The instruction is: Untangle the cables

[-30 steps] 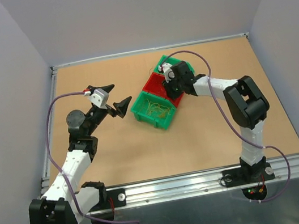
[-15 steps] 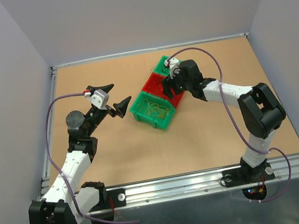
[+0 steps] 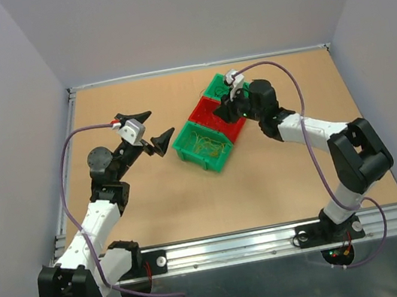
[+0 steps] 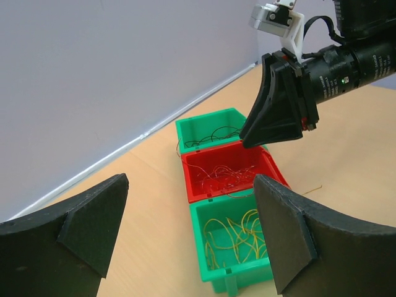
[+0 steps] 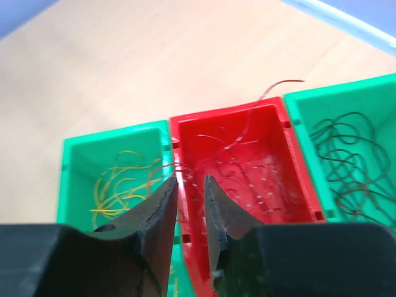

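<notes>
Three small bins stand in a row. The near green bin (image 3: 199, 160) holds yellow cables (image 4: 242, 238). The red bin (image 3: 204, 107) holds red-brown cables (image 5: 247, 167), one strand arching over its far rim. The far green bin (image 3: 212, 85) holds dark cables (image 5: 352, 154). My right gripper (image 5: 190, 179) hangs over the red bin's edge beside the near green bin. Its jaws are a narrow gap apart, and I see nothing between them. A red strand passes just beyond the tips. My left gripper (image 3: 162, 121) hovers wide open and empty, left of the bins.
The bins sit touching on the brown tabletop (image 3: 169, 199), walled by grey panels on three sides. A thin loose strand (image 4: 311, 189) lies on the table beside the red bin. The right gripper (image 4: 278, 114) shows above the bins in the left wrist view.
The right arm's elbow has swung out to the right and toward the near edge, while its gripper stays above the red bin. The left arm has not moved.
</notes>
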Tool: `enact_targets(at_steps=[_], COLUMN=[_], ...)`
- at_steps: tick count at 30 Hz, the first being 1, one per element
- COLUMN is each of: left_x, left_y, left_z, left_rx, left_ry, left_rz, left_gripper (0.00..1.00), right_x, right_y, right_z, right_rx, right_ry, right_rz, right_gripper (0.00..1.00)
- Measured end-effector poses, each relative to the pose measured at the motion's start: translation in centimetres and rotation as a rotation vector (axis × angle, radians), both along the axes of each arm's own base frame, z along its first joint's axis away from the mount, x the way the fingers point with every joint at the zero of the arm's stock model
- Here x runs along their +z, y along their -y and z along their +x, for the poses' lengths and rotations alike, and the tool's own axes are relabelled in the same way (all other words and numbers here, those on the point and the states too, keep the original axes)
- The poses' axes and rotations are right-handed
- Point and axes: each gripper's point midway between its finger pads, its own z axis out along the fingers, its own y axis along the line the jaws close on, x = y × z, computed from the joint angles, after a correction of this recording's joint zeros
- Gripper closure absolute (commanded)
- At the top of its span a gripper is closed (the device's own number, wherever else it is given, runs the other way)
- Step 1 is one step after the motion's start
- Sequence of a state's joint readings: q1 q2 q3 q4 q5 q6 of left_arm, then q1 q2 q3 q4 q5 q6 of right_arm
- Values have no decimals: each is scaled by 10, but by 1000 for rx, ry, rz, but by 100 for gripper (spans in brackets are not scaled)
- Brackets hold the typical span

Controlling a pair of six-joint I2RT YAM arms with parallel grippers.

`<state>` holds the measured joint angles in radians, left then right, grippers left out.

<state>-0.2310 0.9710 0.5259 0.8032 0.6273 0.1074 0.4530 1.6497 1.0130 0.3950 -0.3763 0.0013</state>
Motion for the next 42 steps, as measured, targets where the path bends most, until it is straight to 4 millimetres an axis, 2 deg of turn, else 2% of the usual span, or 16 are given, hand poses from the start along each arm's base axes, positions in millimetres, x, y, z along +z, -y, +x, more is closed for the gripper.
enact_targets(at_steps=[1,6,9,13,16,20,22,25,29,33,36,42], left_x=[0,0,0,0,0,0,0,0,1,2,2,2], left_y=[0,1,1,1,1,1,1,1,1,1,2,2], left_z=[0,-1,0,-1,-1,-1,-1,-1,-1,-2,-2,-2], left_rx=[-1,-4,-3,-3,-3,-3,-3,-3,-3,-3,-7,-7], left_ry=[1,1,4,6,6,7,7,9,13,16,16,16], left_rz=[1,2,4,6,6,6,7,8,9,9,9,10], left_gripper=[7,7,7,7,7,7,7,7,7,7,7,7], right_x=[1,-5,-20,-49,-71,-76,-93,-133,-149,-150,-148,-141], right_y=[-3,-24,-38,-44,-44,-46,-45,-36,-17,-6,-1,0], right_z=[-2,-8,-7,0,17,47,56,55,55,57,51,42], right_rx=[18,136,184,178,131,66,49,30,-12,-47,-39,-22], right_ry=[-3,-39,-70,-131,-165,-158,-183,-281,-317,-308,-316,-322], right_rz=[10,16,-11,-63,-102,-137,-178,-256,-352,-400,-423,-416], right_gripper=[78,82,82,84,85,86,86,87,87,88,88,88])
